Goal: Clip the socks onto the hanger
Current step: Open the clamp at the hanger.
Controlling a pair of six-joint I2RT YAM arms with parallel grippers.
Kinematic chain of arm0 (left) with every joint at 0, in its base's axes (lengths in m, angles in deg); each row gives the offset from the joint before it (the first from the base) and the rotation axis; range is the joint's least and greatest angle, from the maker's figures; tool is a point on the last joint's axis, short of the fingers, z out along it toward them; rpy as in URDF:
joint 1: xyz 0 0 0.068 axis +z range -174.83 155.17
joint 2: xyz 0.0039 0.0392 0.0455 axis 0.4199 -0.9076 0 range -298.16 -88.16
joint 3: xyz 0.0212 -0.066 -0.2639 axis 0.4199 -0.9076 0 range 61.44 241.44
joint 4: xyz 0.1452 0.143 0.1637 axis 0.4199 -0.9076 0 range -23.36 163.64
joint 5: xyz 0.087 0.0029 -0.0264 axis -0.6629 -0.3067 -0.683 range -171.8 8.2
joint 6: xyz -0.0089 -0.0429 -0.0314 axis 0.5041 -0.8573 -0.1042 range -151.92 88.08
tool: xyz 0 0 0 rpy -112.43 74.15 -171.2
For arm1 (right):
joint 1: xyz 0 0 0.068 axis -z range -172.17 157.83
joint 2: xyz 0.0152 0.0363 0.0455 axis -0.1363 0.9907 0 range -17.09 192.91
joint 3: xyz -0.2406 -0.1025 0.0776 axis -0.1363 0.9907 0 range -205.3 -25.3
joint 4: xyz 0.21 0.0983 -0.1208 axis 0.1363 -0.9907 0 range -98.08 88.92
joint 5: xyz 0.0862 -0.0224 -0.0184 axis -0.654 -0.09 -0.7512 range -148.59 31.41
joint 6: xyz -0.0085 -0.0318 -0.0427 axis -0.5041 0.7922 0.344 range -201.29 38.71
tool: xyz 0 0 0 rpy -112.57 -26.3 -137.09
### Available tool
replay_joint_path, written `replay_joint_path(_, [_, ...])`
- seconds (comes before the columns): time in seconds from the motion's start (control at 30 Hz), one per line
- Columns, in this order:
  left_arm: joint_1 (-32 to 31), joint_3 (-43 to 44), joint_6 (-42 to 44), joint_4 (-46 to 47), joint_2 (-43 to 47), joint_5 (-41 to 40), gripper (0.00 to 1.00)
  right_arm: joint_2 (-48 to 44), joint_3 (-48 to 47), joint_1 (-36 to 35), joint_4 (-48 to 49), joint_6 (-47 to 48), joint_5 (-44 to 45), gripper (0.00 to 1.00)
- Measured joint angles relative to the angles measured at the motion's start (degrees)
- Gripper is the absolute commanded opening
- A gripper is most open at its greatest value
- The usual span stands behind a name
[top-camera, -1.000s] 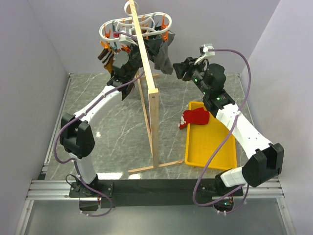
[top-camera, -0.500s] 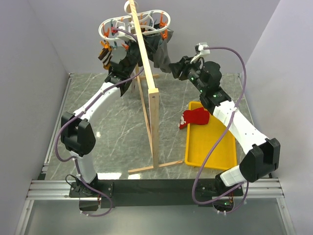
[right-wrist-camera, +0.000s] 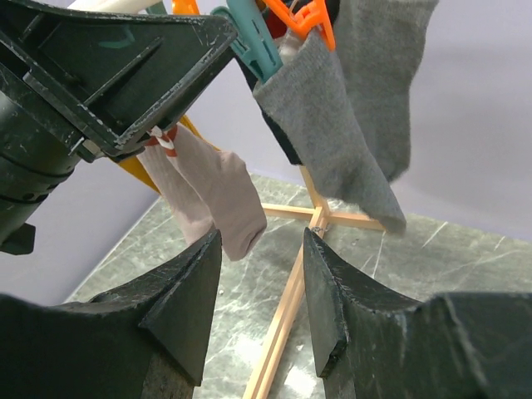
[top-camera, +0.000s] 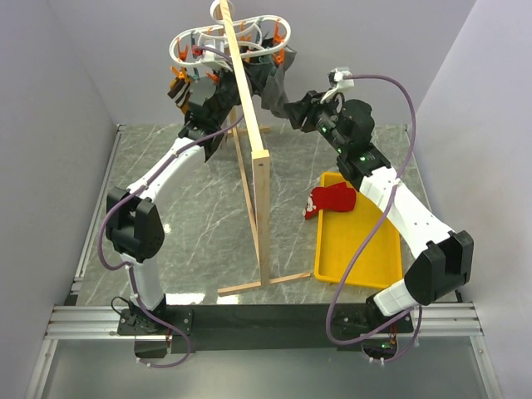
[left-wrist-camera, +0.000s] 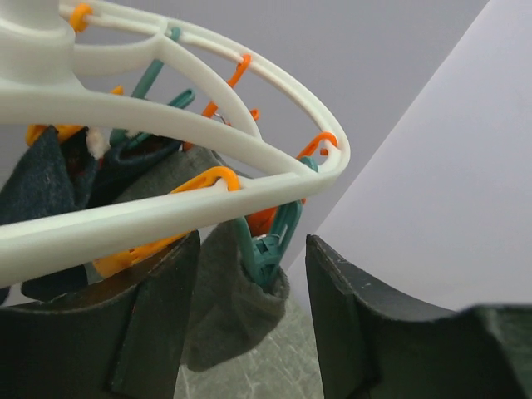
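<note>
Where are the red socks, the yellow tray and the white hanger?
red socks (top-camera: 332,201), top view, middle of the fabric.
yellow tray (top-camera: 341,241), top view, its bare floor.
white hanger (left-wrist-camera: 125,104), left wrist view, its thick bar.

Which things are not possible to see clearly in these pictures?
- Left wrist view: the hook of the hanger; cut off by the top edge.
- Top view: which clips are free; too small, and the wooden rack crosses them.
- Top view: whether the red socks are one or two; they lie bunched.
</note>
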Motion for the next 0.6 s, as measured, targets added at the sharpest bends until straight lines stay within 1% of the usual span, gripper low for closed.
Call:
replay_joint_path(0.13, [0.22, 0.00, -0.02, 1.55, 0.00, 0.02, 0.53, 0.02, -0.37, -0.13, -0.02, 0.00, 0.00, 0.51])
replay_joint_path(0.2, [0.48, 0.00, -0.04, 2.56, 0.00, 0.15, 0.52, 0.22, -0.66, -0.28, 0.04, 0.00, 0.00, 0.51])
replay_joint_path(0.33, [1.11, 0.00, -0.42, 3.87, 0.00, 0.79, 0.41, 1.31, -1.42, -0.85, 0.22, 0.02, -0.26, 0.51])
replay_joint_path(0.43, [1.51, 0.00, -0.98, 4.07, 0.00, 1.57, 0.38, 2.58, -2.19, -1.44, 0.68, 0.57, -0.70, 0.51])
replay_joint_path(0.47, [1.62, 0.00, -1.22, 4.07, 0.00, 1.84, 0.33, 3.15, -2.75, -1.73, 0.96, 0.98, -0.81, 0.51])
replay_joint_path(0.57, [1.79, 0.00, -2.47, 4.04, 0.00, 2.78, 0.28, 4.59, -4.55, -2.67, 1.90, 2.21, -1.38, 0.48])
replay_joint_path(0.6, [1.79, 0.00, -2.78, 4.02, 0.00, 3.15, 0.24, 4.83, -4.98, -2.97, 2.54, 2.58, -1.75, 0.48])
